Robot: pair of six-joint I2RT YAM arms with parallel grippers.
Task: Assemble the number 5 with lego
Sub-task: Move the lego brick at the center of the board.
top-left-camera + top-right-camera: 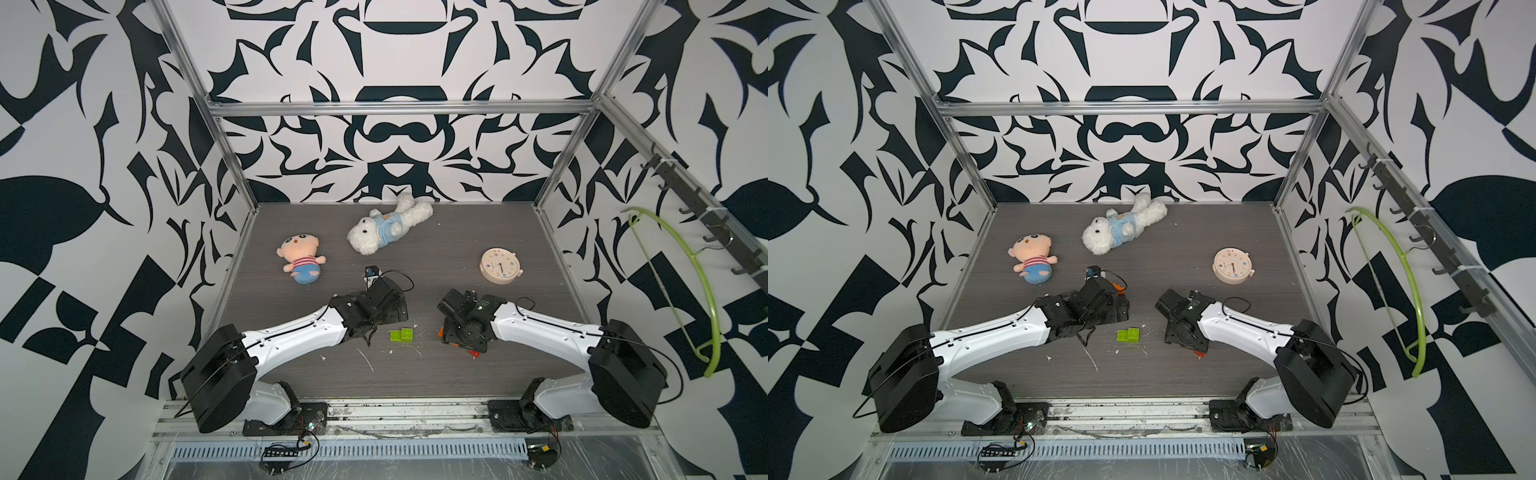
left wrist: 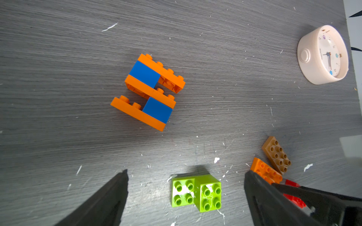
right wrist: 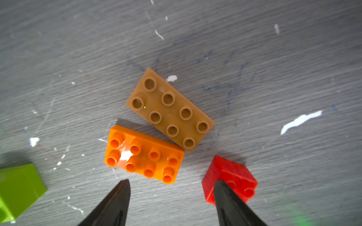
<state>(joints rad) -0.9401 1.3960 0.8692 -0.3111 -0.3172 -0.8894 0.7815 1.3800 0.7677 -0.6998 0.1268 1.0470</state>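
Scene: Two robot arms bend low over a scuffed grey desk strewn with lego.
Left hand: The left hand is released, its fingers spread wide on either side of two green bricks.
Right hand: The right hand is also released, jaws apart with nothing clamped between them. One finger crosses in front of a red brick.
Figure: An orange-and-blue lego figure lies flat on the desk, three orange bars linked by two blue blocks. It sits well apart from the green bricks.
Green pair: They touch side by side, studs up, and both top views place them between the two hands.
Loose pieces: A tan brick and an orange brick lie studs up, touching at one corner, with the red brick just beside them.
Background: A plush doll, a plush bear and a clock lie on the far half of the desk.
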